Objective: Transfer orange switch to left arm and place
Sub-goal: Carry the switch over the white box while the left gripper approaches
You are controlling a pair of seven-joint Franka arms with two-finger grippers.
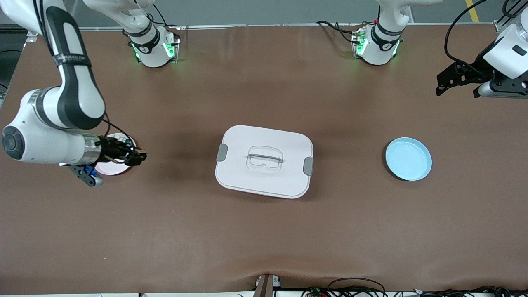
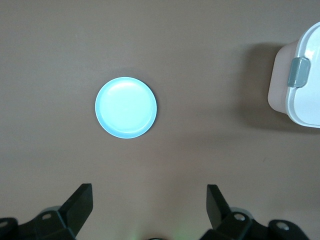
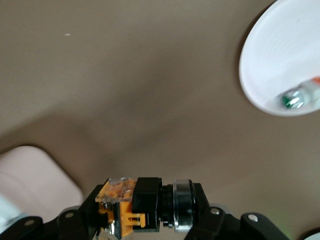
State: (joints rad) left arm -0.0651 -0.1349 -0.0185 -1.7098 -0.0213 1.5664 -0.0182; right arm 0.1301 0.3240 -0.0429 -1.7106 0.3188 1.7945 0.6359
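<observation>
Bare brown counter fills the lower part of the front view; nothing sits nearest the camera.

Mid frame, centre: the box, white, lid on, grey latches at both ends. At the same depth, mid right of the frame, an empty pale blue plate. Mid left, a white plate mostly hidden under the right arm's wrist.

Right gripper hangs at mid left of the front view, over the counter just past the white plate's rim, on the box side. Its fingers are clamped on the orange switch: black body, orange clip and base, silver collar, lying crosswise between the fingers. A small silver part with a green cap lies in the white plate, upper right of the right wrist view.

Handling judgement: the switch looks light, rigid, hard plastic and metal; the collar is likely slick. The blocky black-orange body gives flat faces and seems the safer hold. For a handover, the exposed middle of the switch is what the other fingers could take.

Upper right of the front view: left gripper, fingers spread wide and empty, waiting high over the counter's end.
</observation>
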